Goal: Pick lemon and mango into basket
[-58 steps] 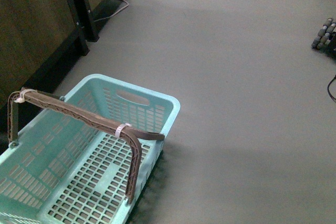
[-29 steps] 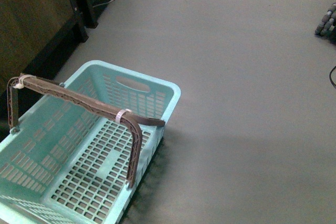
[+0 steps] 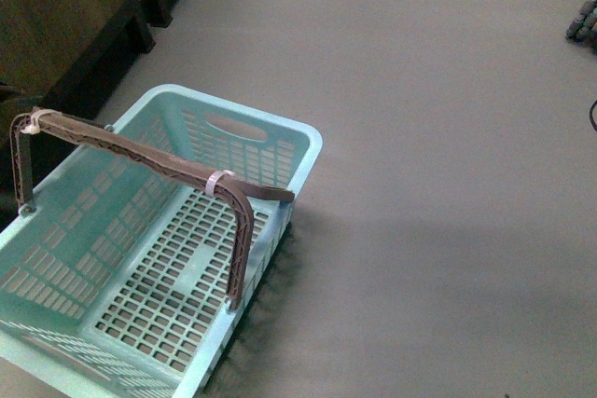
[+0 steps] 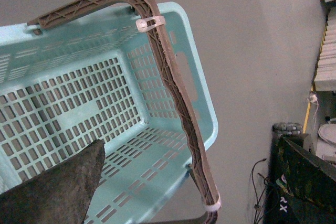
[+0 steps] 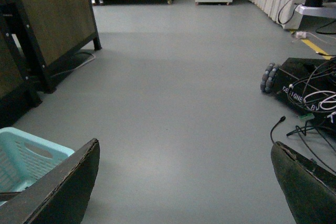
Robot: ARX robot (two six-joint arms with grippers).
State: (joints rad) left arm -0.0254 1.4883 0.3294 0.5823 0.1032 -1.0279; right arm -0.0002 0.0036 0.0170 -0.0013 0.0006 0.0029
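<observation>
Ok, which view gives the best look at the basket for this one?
The front view: the basket shows almost whole, handle arched across it, and no fruit shows on its visible floor. The left wrist view is closer but crops the basket. The right wrist view catches only one corner.

Front view: body-mounted, high, angled down on basket (image 3: 300, 157) and floor (image 3: 448, 184). Left wrist view: close above same basket (image 4: 205, 108) (handle (image 4: 173, 87) crossing frame). Right wrist view: low, level, facing along room; basket (image 5: 31, 156) corner shared.
</observation>
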